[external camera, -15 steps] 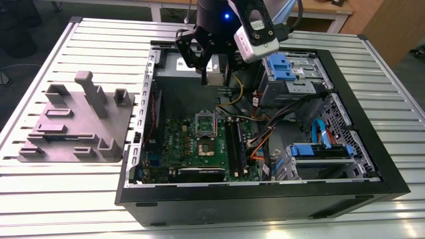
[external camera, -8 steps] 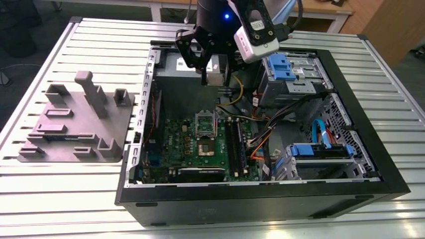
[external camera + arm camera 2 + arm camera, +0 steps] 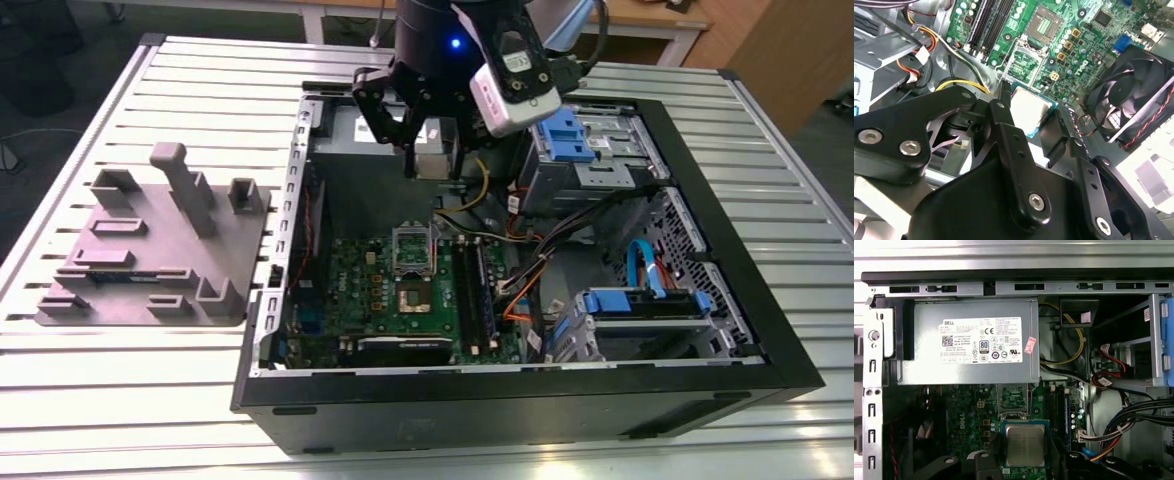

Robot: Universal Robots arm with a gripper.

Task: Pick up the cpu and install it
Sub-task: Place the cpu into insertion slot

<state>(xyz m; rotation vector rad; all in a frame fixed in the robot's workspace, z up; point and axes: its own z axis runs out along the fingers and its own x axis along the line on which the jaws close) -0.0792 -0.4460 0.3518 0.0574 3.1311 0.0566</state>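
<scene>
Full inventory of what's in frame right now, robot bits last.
cpu: 1, silver, clamped in the gripper above the motherboard
motherboard: 1, green, inside the case
socket: 1, open, on the motherboard
power supply: 1, grey with white label, inside the case
fan: 1, black, beside the motherboard
case: 1, black, open, on the table
tray: 1, grey, on the table, exterior view's left of the case
table: 1, silver, slatted
gripper: 1, black, shut on the cpu
arm: 1, black, above the case
</scene>
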